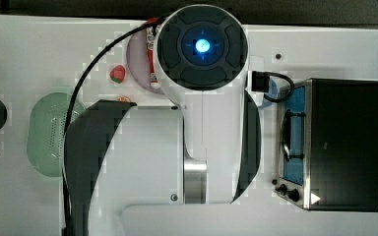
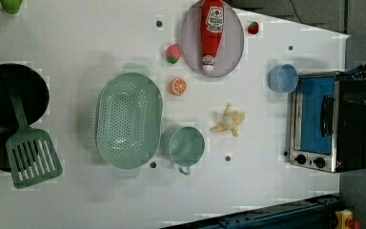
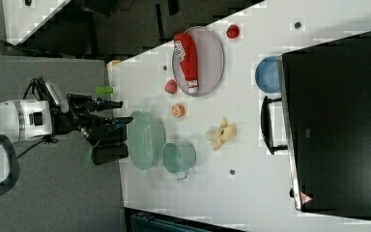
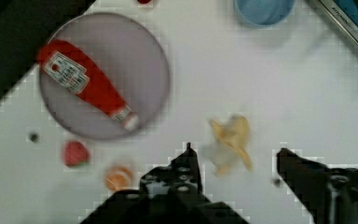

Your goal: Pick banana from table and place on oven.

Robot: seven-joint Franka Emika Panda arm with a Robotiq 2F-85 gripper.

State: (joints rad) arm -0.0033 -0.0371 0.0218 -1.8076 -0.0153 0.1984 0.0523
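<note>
In the left view, going from left to right, a black pot (image 2: 12,95) sits at the edge of the white bench (image 2: 86,200) with a green slotted spatula (image 2: 28,152) lying across it. Next comes a pale green colander (image 2: 128,126), then a green mug (image 2: 186,145) just beside the colander's right end. Above the mug lie an orange slice (image 2: 178,86) and a strawberry (image 2: 172,53). Farther right, a grey plate (image 2: 233,52) carries a red ketchup bottle (image 2: 212,31).

The banana (image 2: 228,121), partly peeled with its skin splayed, lies flat on the bench between the mug and the oven (image 2: 331,121), touching neither. A blue bowl (image 2: 282,78) stands just beside the oven's upper corner. The oven's blue glass door is closed.

In the right view the gripper (image 3: 113,112) hangs well off to the left of the banana (image 3: 221,133), its fingers (image 3: 107,103) spread apart and holding nothing. In the wrist view the gripper (image 4: 235,161) shows the same wide gap, with the banana (image 4: 233,142) seen on the bench between the two fingertips
</note>
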